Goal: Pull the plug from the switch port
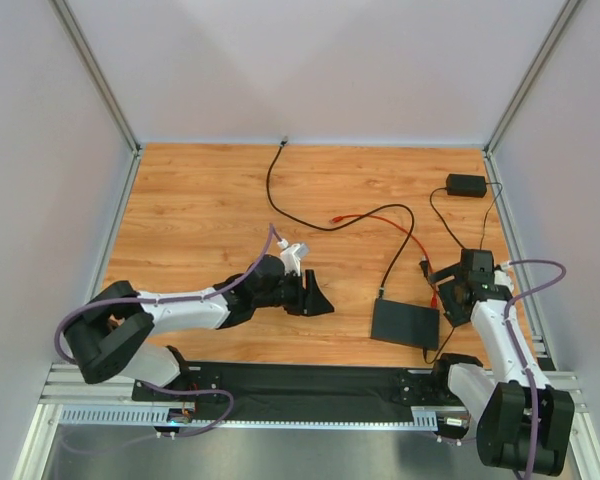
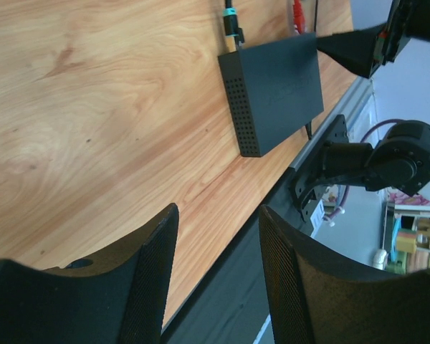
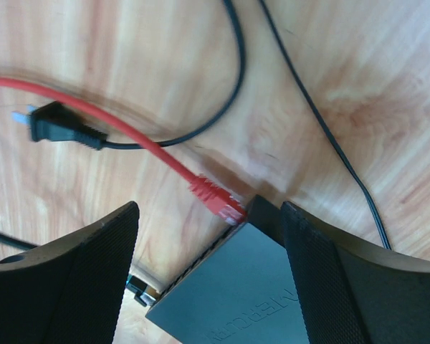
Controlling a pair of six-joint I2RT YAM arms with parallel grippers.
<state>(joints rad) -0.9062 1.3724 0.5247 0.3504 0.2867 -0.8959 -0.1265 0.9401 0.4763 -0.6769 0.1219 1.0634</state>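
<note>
worktop [image 1: 200, 210]: wood grain, with everything laid out flat on it.

switch [image 1: 405, 322]: a thin matte-black box, found right under the right gripper. One far corner is framed between that gripper's fingers in the wrist view. It sits well off to the side of the left gripper.

left gripper [image 2: 216, 222]: about half open with nothing held, hung low over bare wood and aimed toward the switch.

right gripper [image 3: 209, 215]: spread, with nothing pinched yet.

red cable [image 3: 129, 129]: trailed away from the right gripper across the wood.

black lead [image 2: 231, 21]: teal-ringed and plugged into the same far edge, at the corner further from the right gripper. It's probably not the target.

red plug [image 3: 216, 198]: seated in the switch's far edge by the near corner and framed between the right gripper's fingers. No contact can be seen and the port itself can't be made out. It's guessed to be the target, since the right gripper is lined up on it.

handling: the plug is likely light, with a hard, stiff plastic shell, while its cable is floppy. The moulded red body should be pinched, not the cable. A latch tab may need squeezing, but none can be seen. The switch looks light too, so it could get dragged along unless it's pinned.

pointing: the nose is buried in the switch and the tail is aimed away from the arms' bases. The long axis runs diagonally across the right gripper's closing line, so a bit of wrist roll is probably needed.
</note>
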